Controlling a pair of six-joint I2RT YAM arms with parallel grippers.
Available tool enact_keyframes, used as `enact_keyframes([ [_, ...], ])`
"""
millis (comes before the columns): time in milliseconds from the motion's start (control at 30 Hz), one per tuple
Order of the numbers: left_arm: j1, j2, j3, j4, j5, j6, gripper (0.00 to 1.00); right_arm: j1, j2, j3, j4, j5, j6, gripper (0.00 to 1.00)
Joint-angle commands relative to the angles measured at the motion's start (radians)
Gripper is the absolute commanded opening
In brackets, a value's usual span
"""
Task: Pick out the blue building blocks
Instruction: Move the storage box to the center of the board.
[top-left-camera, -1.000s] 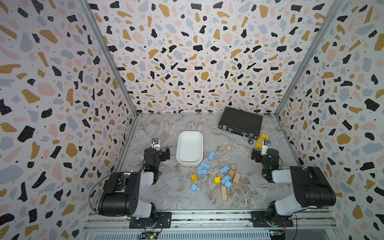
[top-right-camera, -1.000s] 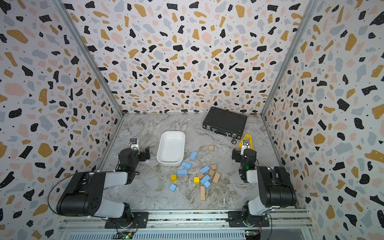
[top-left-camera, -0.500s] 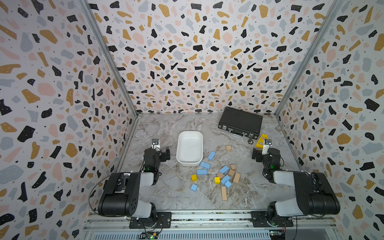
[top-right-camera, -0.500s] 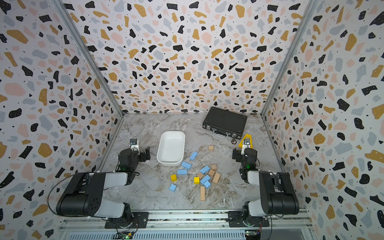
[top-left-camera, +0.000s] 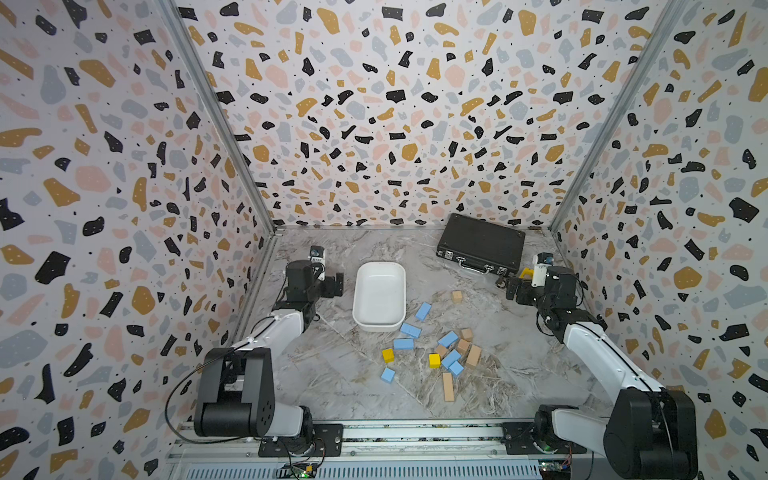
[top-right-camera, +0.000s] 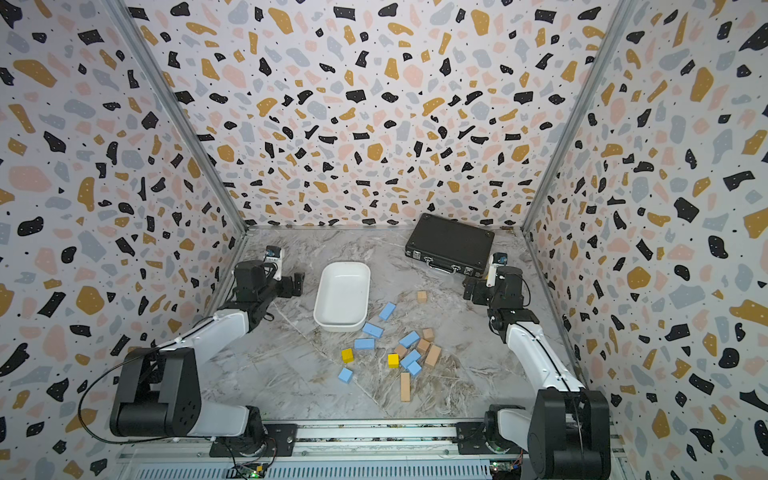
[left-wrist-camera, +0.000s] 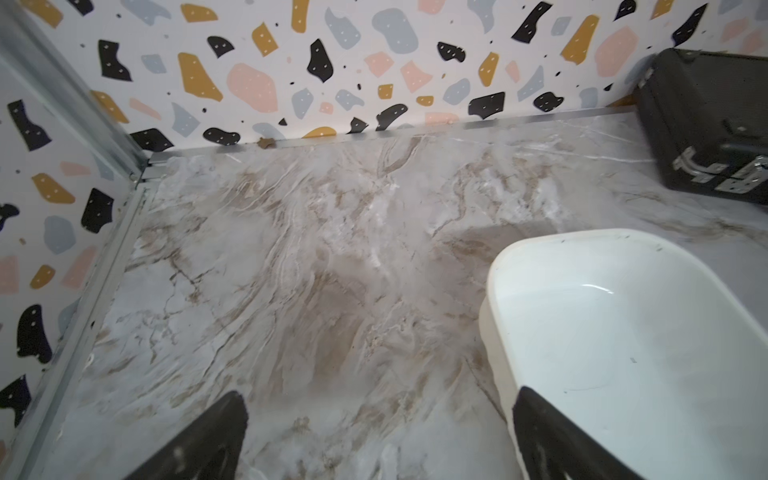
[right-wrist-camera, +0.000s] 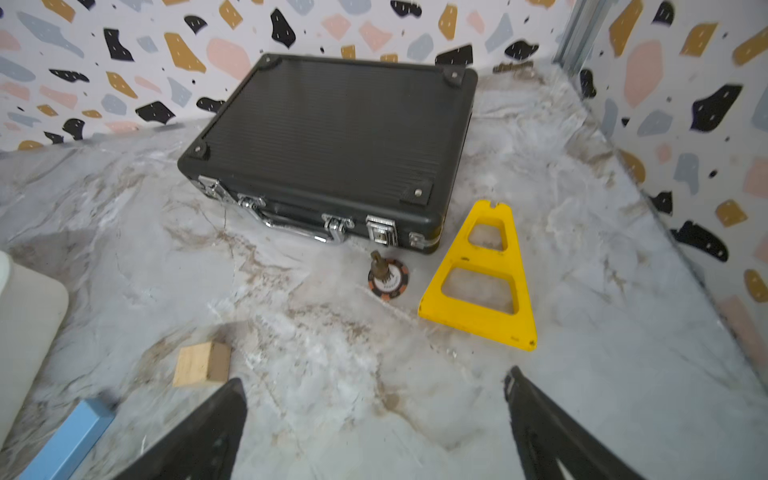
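**Task status.** No part of the sort is done. All seven blue building blocks (top-left-camera: 410, 330) lie on the table (top-left-camera: 332, 386), in a loose scatter between the two arms. The white tray (top-left-camera: 358, 291), judged to be the receptacle, stands just behind the scatter. It is empty in both top views, and the left wrist view also shows a bare interior.

**Block positions.**
- One blue block (top-left-camera: 423, 311) lies just beside the tray, on the side toward the right arm.
- Two lie just in front of the tray's near rim.
- Three sit among the wooden blocks (top-left-camera: 473, 355), touching or nearly touching them.
- One (top-left-camera: 387, 375) lies alone nearest the front rail, near one of the yellow cubes (top-left-camera: 388, 355).

**Grippers.**
- The left gripper (top-left-camera: 334, 286) is just beside the tray on its outer side. Its jaws are spread wide and hold nothing.
- The right gripper (top-left-camera: 512, 291) is near the black case (top-left-camera: 482, 243), well apart from the scatter. Its jaws are also released, with only bare table between them in the right wrist view.

**Work left.** Seven picks and seven placements. The three blocks among the wooden pieces probably call for the most care, since neighbouring pieces crowd the jaw path.
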Motion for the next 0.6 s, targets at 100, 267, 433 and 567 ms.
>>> enact_keyframes([
  [100,-0.002,0.019,0.275,-0.473,0.198,0.011,0.97,0.050,0.034,0.164,-0.282,-0.098,0.068,0.99],
  [267,-0.052,0.056,0.356,-0.584,0.246,0.127,0.96,0.095,0.051,0.185,-0.264,-0.190,0.185,0.92],
  [433,-0.153,0.126,0.457,-0.803,0.334,0.356,0.95,0.129,0.072,0.156,-0.213,-0.265,0.313,0.86],
  [567,-0.251,0.188,0.495,-0.769,0.171,0.215,0.95,0.130,0.090,0.128,-0.192,-0.302,0.374,0.81],
])
